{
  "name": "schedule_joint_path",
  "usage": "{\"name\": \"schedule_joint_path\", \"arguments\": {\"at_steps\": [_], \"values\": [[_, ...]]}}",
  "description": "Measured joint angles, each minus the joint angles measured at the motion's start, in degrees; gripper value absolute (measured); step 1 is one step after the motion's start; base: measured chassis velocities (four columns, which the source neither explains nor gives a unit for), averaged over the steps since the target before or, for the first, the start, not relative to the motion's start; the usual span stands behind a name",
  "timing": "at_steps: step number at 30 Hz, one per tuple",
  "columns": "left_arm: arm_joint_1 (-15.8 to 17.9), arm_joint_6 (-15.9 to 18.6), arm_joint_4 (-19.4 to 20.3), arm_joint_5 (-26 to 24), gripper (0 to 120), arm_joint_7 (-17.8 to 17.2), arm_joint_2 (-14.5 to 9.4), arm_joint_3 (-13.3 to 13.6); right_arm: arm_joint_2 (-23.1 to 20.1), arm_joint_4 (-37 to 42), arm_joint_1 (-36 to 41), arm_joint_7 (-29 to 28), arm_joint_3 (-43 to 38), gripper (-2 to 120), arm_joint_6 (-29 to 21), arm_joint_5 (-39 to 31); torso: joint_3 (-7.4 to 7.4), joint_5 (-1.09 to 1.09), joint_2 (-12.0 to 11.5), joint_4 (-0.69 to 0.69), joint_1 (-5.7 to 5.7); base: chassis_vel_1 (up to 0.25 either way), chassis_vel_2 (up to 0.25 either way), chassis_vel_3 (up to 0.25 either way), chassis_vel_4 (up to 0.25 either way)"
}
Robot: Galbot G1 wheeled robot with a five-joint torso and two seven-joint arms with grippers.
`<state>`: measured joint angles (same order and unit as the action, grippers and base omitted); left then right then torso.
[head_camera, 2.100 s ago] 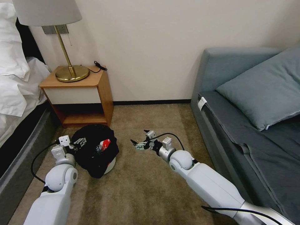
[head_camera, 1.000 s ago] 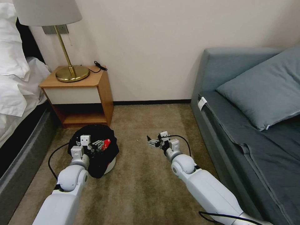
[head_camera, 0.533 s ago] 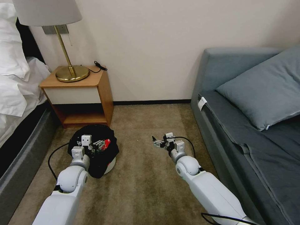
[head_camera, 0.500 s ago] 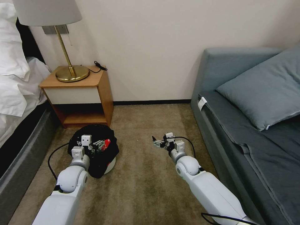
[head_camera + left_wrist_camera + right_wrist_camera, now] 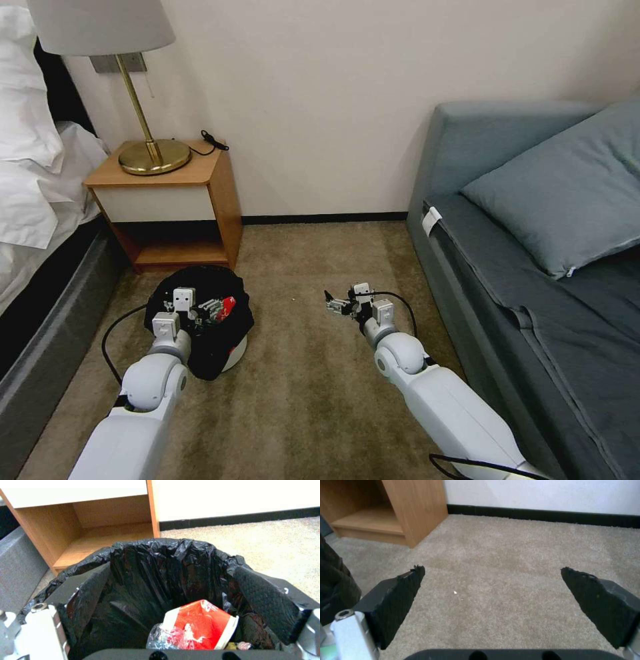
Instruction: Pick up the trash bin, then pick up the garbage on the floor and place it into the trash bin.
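The trash bin (image 5: 235, 355), white and lined with a black bag (image 5: 160, 562), stands on the carpet in front of the nightstand. Inside it lie garbage items: a red packet (image 5: 200, 625), also seen from the head view as a red packet (image 5: 227, 305), and crumpled clear plastic (image 5: 158, 637). My left gripper (image 5: 208, 308) hovers over the bin's mouth, open, its fingers (image 5: 263, 605) spread wide above the bag with nothing between them. My right gripper (image 5: 331, 303) hangs low over bare carpet to the right of the bin, open and empty, its pads (image 5: 400, 597) far apart.
A wooden nightstand (image 5: 200, 200) with a brass lamp (image 5: 153, 157) stands behind the bin. A bed (image 5: 33, 200) runs along the left and a grey-blue sofa (image 5: 533, 267) along the right. Carpet (image 5: 313, 400) lies between them, and the wall is just behind.
Since two seconds ago my left gripper moved right, from beside the bin to over its mouth. My right gripper drew away to the right. Nothing moved in the last half second.
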<state>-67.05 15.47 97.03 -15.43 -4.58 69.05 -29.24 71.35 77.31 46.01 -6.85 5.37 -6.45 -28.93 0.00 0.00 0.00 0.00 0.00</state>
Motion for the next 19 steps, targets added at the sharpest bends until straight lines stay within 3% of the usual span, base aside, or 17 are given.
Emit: {"name": "schedule_joint_path", "arguments": {"at_steps": [19], "values": [[0.01, 0.06, -0.01, -0.06, 100, -0.01, 0.00, -0.01, 0.00, 0.02, -0.04, 0.02, 0.05, 100, 0.01, -0.02, 0.00, 0.00, 0.00, 0.00, 0.00, 0.000, 0.000, 0.000, 0.000]]}}
